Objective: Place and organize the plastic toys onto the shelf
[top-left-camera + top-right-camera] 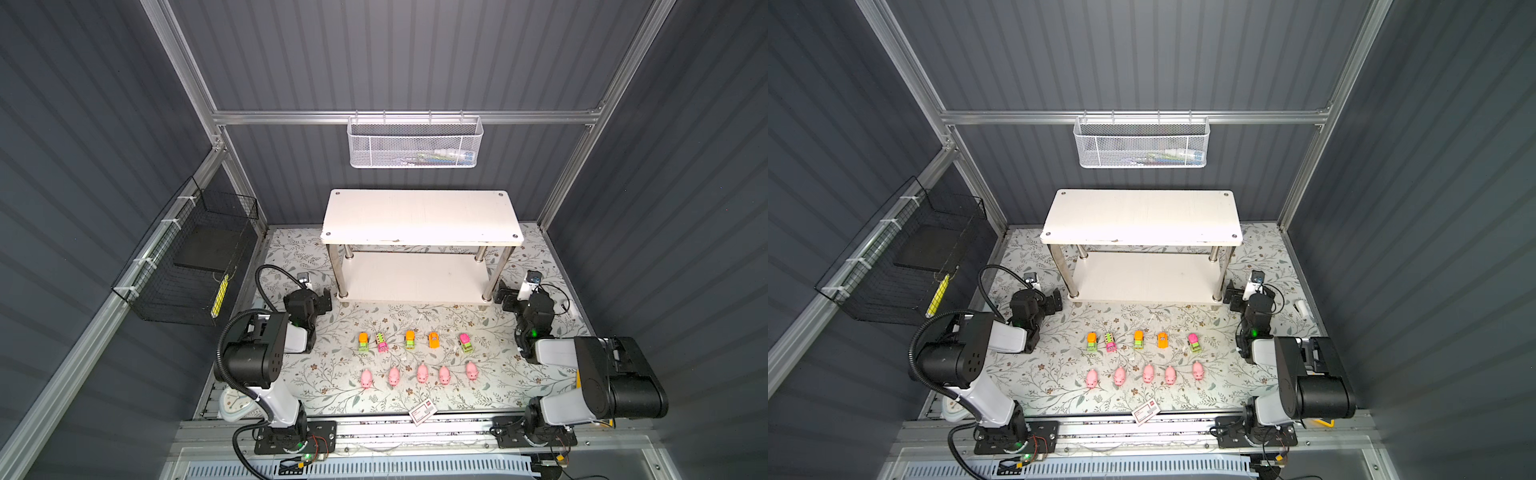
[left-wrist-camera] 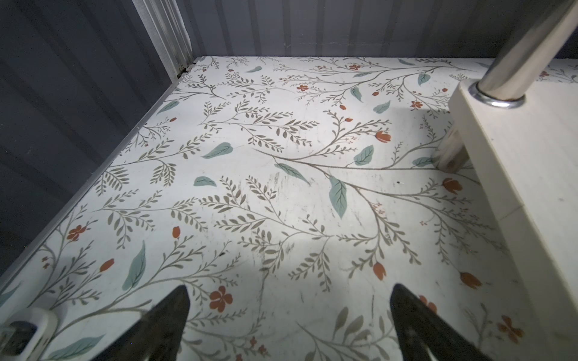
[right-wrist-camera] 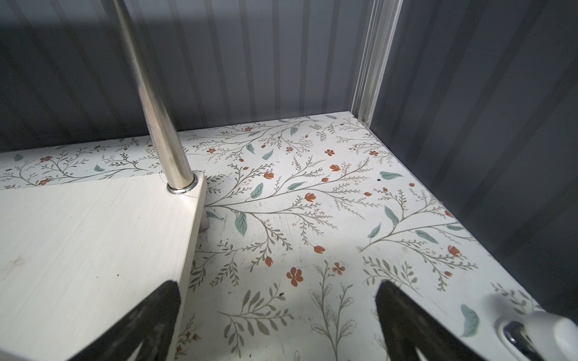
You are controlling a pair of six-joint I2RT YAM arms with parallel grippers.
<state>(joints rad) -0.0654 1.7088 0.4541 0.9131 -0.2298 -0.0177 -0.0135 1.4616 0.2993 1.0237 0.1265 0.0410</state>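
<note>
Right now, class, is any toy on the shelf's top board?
No, the top board is bare; pigs and cars line the mat.

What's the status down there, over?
Left hand and right hand open, empty, beside white two-tier metal-post shelf. Five pink plastic pigs, five small plastic cars on floral table, none shelved. Nothing in the way.

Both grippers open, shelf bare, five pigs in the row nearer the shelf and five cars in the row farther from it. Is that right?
Not quite: the rows are swapped. In both top views the five cars form the row nearer the shelf, and the five pigs form the row farther from it. The rest holds.
</note>
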